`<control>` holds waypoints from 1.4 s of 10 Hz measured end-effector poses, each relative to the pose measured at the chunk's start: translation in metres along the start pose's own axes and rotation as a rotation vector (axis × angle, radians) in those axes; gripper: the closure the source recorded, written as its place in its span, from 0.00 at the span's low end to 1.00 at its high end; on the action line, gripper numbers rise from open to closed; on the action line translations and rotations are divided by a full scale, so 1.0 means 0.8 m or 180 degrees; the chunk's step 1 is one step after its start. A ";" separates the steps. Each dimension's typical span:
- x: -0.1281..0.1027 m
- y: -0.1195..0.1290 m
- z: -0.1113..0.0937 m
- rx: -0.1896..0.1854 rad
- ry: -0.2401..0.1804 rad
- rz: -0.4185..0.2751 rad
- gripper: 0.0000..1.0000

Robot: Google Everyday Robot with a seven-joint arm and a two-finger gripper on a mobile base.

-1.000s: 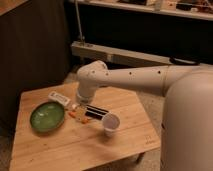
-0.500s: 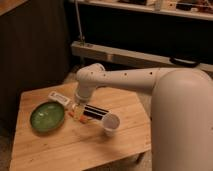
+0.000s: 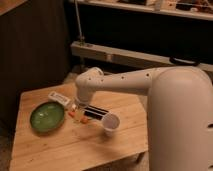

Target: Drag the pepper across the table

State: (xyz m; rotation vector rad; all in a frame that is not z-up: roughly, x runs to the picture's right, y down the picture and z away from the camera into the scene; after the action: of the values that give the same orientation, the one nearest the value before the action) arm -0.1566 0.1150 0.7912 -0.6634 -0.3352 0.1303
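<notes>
- One arm only works here, so there is no choice of side. Its end effector (image 3: 77,107) hangs over the bench (image 3: 60,145), just at the right edge of the green plate (image 3: 46,117).
- Whether the end effector is wide, narrow or holding something, I cannot tell from this view.
- The pepper (image 3: 82,118) lies on the bench directly below the end effector and a little toward the near edge. It is between the green plate and the white cup (image 3: 111,123), and the black striped bar (image 3: 97,111) is just behind it.
- Whether the end effector and the pepper are in contact is not clear.
- The long axis of the pepper seems to run from the plate side toward the cup, slightly slanted, but the orange shape is small and I am not sure.
- In my judgement the drag should go toward the near edge, because the plate, the bar and the cup stand close on the other sides.
</notes>
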 end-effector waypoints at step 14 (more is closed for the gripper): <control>0.017 0.011 0.098 -0.0308 0.0181 -0.0187 0.20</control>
State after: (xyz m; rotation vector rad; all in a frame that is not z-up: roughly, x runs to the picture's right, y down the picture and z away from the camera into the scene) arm -0.1706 0.1702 0.8471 -0.7509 -0.3074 0.0392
